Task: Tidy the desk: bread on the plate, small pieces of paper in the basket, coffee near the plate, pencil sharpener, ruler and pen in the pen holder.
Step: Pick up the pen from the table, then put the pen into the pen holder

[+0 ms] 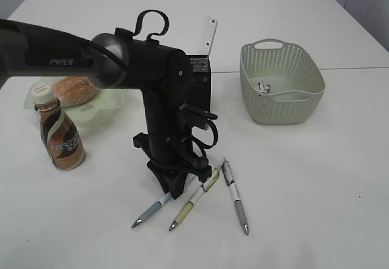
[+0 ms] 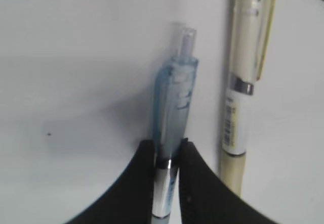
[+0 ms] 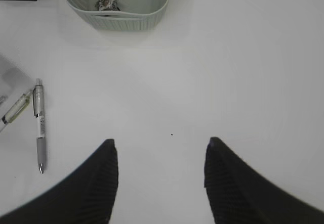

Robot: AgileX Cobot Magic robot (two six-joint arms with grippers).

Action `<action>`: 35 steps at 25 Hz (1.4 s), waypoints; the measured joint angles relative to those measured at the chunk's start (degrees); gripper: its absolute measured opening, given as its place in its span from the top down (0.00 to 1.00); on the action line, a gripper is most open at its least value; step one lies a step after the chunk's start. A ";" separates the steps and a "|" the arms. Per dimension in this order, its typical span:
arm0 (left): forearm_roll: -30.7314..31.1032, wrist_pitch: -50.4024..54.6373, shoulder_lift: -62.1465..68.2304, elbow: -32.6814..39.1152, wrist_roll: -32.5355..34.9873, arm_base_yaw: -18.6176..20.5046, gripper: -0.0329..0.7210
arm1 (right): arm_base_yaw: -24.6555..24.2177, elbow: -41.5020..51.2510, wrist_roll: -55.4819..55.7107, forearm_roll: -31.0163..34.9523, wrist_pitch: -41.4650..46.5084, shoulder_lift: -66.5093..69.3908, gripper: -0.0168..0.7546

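Observation:
My left gripper [image 1: 176, 189] [image 2: 168, 145] points down at the table and is shut on a translucent blue pen [image 1: 151, 211] [image 2: 174, 97] that lies on the table. A cream-yellow pen [image 1: 194, 201] [image 2: 245, 57] lies just to its right, and a grey pen [image 1: 236, 199] [image 3: 39, 125] lies further right. The black pen holder [image 1: 199, 68] stands behind my left arm with a white ruler [image 1: 208, 35] in it. Bread [image 1: 73, 90] lies on the pale green plate [image 1: 106, 108], with the coffee bottle [image 1: 61, 138] in front. My right gripper [image 3: 159, 145] is open and empty above bare table. The pencil sharpener is not in view.
The pale green basket [image 1: 285, 108] [image 3: 121, 19] stands at the back right with crumpled paper pieces [image 1: 264, 88] [image 3: 107, 2] inside. My left arm hides part of the pen holder. The right arm does not show in the exterior view.

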 joint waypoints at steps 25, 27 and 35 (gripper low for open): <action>-0.69 -60.25 -34.39 45.54 0.00 3.10 0.86 | 0.00 0.00 0.00 -1.32 0.00 0.00 0.45; -0.80 -66.48 -34.51 47.31 0.00 3.10 0.86 | 0.00 0.00 0.00 -1.87 0.00 0.00 0.45; -1.01 -90.16 -34.51 46.56 0.00 3.10 0.86 | 0.00 0.00 0.00 -3.95 0.00 0.00 0.45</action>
